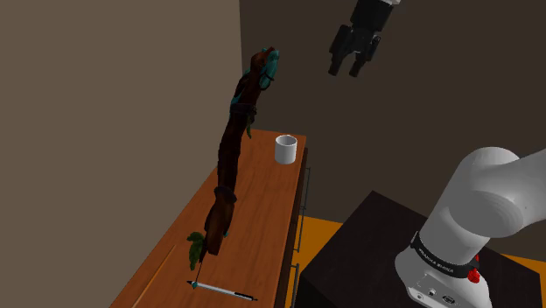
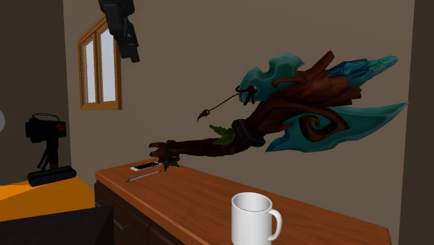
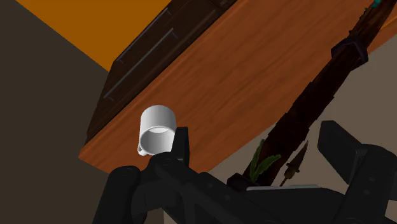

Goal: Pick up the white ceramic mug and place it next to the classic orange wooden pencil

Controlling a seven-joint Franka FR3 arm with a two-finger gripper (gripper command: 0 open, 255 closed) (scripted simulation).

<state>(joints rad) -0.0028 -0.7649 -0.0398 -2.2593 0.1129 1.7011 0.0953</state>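
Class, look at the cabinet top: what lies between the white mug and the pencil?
In the shoulder view the wooden top is bare between the mug and the pencil; the brown-and-teal staff runs alongside that stretch.

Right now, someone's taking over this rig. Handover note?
Gripper: open, empty, high in the air above the wooden top.
Mug: white, upright near the top's far end in the shoulder view, not grasped.
Pencil: orange, lies flat at the near end of the same top. A long brown-and-teal staff runs along the wall side between the two.
Done: nothing.
Left: descend, grasp the mug, carry it down the top, probably keeping clear of the staff, and set it beside the pencil.
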